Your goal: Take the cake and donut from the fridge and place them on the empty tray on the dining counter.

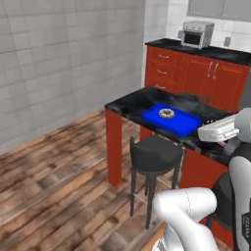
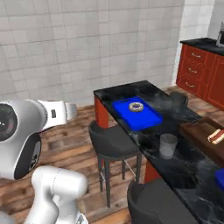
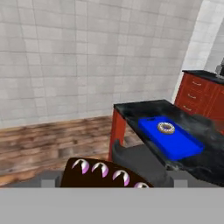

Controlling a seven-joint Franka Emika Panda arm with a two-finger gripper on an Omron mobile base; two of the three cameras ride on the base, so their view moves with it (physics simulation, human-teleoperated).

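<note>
You see the donut lying inside the blue tray, toward its far end, and the tray sits on the black top of the dining counter near its end corner. The right base view shows the same donut and tray from the other side.

In the hand view, a dark brown cake with white and pink swirls of icing sits at the bottom, right where the gripper looks out; the grey band cuts off its lower part, and the finger tips show as grey blocks on either side of the cake. You can make out the fingers themselves, and they stand wide, spread about the cake's width, with the cake between them; actual contact is hidden.

From the left base view you get a toaster oven on the far worktop and a dark stool just beside the counter. The right base view adds a grey glass on the counter and a brown board with a hot dog, cut by the edge.
</note>
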